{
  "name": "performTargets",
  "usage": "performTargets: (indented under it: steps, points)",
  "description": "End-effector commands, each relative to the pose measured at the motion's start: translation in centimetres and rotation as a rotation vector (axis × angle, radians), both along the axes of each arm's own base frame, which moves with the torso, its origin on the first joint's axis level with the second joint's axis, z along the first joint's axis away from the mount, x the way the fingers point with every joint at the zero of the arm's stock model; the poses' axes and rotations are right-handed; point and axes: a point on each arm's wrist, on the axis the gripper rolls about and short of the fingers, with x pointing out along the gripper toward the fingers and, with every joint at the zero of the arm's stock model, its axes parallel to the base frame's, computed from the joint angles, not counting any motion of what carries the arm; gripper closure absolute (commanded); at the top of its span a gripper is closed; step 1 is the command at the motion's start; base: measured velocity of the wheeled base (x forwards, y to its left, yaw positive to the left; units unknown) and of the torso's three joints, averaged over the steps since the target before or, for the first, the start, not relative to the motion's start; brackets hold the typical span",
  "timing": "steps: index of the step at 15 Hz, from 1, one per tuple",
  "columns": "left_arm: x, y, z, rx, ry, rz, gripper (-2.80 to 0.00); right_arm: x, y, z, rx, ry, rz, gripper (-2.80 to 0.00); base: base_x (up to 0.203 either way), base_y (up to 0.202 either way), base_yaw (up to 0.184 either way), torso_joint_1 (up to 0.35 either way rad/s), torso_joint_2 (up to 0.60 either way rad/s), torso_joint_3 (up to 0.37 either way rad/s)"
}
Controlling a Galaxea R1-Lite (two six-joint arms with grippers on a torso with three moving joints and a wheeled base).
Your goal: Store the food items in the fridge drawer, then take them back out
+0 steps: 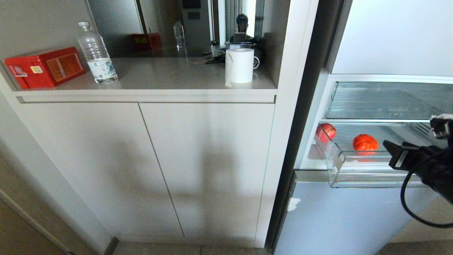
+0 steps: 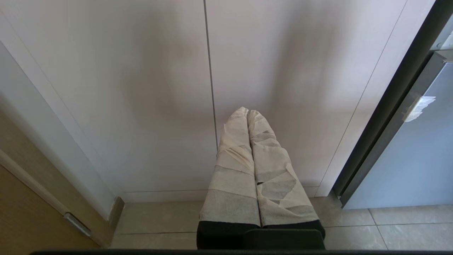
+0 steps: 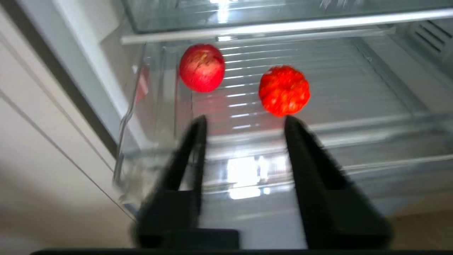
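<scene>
The right gripper (image 3: 244,122) hangs empty, jaws apart, just outside the fridge drawer (image 3: 318,140). Two fruits lie inside: a glossy red apple (image 3: 202,67) by the drawer's left wall, a ribbed orange-red fruit (image 3: 284,90) mid-drawer. Both look firm, light and likely slippery; best gripped across the middle.

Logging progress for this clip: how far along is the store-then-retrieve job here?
Done: the apple and the ribbed red fruit both lie in the pulled-out drawer, so storing looks finished. In hand: the right end effector is open and empty outside the drawer's front lip, pointing in at the fruit. Left: either more items to store, or taking both out; the pictures cannot tell which. The left end effector is shut, parked by the cabinet.
</scene>
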Motion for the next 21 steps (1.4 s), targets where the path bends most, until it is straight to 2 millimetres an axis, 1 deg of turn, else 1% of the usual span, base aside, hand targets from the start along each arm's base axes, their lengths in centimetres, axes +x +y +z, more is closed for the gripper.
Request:
performTargets:
  steps: [1, 2, 3, 5, 6, 8, 10, 12, 15, 16, 17, 21]
  points:
    - [0.0, 0.0, 0.0, 0.0, 0.001, 0.0, 0.0, 1.4, -0.7, 2.7, 0.014, 0.115, -0.002, 0.0, 0.0, 0.0, 0.0, 0.0, 0.0, 0.0]
    - [0.0, 0.0, 0.0, 0.0, 0.001, 0.0, 0.0, 2.4, -1.0, 3.6, 0.021, 0.145, 0.006, 0.0, 0.0, 0.0, 0.0, 0.0, 0.0, 0.0]
    - [0.0, 0.0, 0.0, 0.0, 0.001, 0.0, 0.0, 3.6, -1.4, 4.0, 0.031, 0.185, 0.009, 0.0, 0.0, 0.0, 0.0, 0.0, 0.0, 0.0]
    - [0.0, 0.0, 0.0, 0.0, 0.001, 0.0, 0.0, 6.7, -2.4, 2.9, 0.045, 0.268, 0.0, 0.0, 0.0, 0.0, 0.0, 0.0, 0.0, 0.0]
    - [0.0, 0.0, 0.0, 0.0, 0.001, 0.0, 0.0, 8.2, -3.0, 2.7, 0.049, 0.295, -0.006, 0.0, 0.0, 0.0, 0.0, 0.0, 0.0, 0.0]
    - [0.0, 0.0, 0.0, 0.0, 0.001, 0.0, 0.0, 10.0, -3.8, 2.4, 0.066, 0.391, -0.017, 0.0, 0.0, 0.0, 0.0, 0.0, 0.0, 0.0]
    - [0.0, 0.0, 0.0, 0.0, 0.001, 0.0, 0.0, 11.4, -4.7, 1.4, 0.08, 0.488, -0.03, 0.0, 0.0, 0.0, 0.0, 0.0, 0.0, 0.0]
    - [0.0, 0.0, 0.0, 0.0, 0.001, 0.0, 0.0, 12.7, -5.2, 0.6, 0.082, 0.53, -0.033, 0.0, 0.0, 0.0, 0.0, 0.0, 0.0, 0.0]
    - [0.0, 0.0, 0.0, 0.0, 0.001, 0.0, 0.0, 14.0, -5.8, -0.7, 0.097, 0.628, -0.038, 0.0, 0.0, 0.0, 0.0, 0.0, 0.0, 0.0]
    - [0.0, 0.0, 0.0, 0.0, 0.001, 0.0, 0.0, 14.1, -6.0, -1.0, 0.102, 0.663, -0.042, 0.0, 0.0, 0.0, 0.0, 0.0, 0.0, 0.0]
    - [0.0, 0.0, 0.0, 0.0, 0.001, 0.0, 0.0, 13.8, -6.1, -1.0, 0.108, 0.688, -0.045, 0.0, 0.0, 0.0, 0.0, 0.0, 0.0, 0.0]
    - [0.0, 0.0, 0.0, 0.0, 0.001, 0.0, 0.0, 12.2, -6.6, 0.4, 0.122, 0.711, -0.065, 0.0, 0.0, 0.0, 0.0, 0.0, 0.0, 0.0]
